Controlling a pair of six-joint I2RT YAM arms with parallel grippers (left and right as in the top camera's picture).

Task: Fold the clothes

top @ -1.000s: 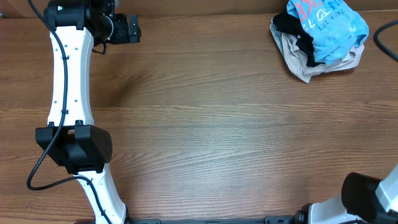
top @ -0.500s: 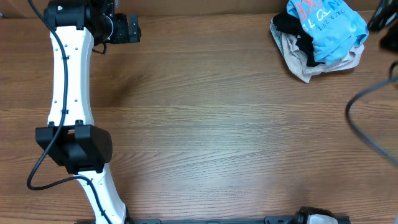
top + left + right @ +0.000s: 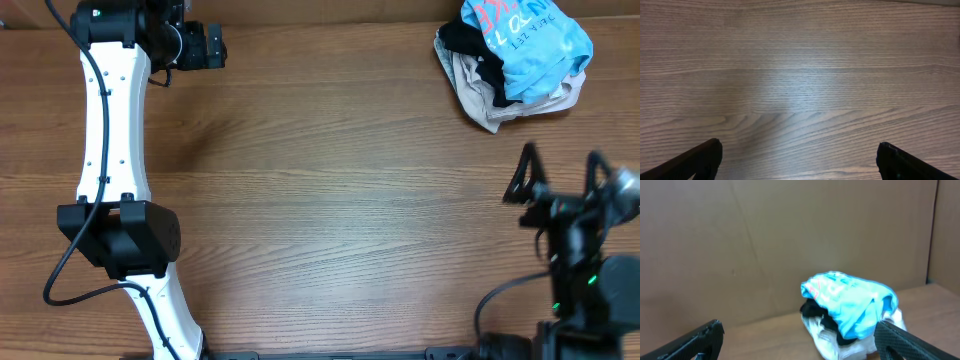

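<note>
The sky-blue T-shirt sat crumpled on top of a small heap, with a black garment tucked against it and a beige garment beneath it. It looked light, soft and limp, likely to sag and drag its neighbours along. The best hold seemed to be a pinch on an exposed blue fold at the crown, clear of the black cloth. The right gripper faced the shirt from nearby, apart from it, jaws spread wide. The left gripper hung well apart from the shirt over bare table, jaws equally spread.
</note>
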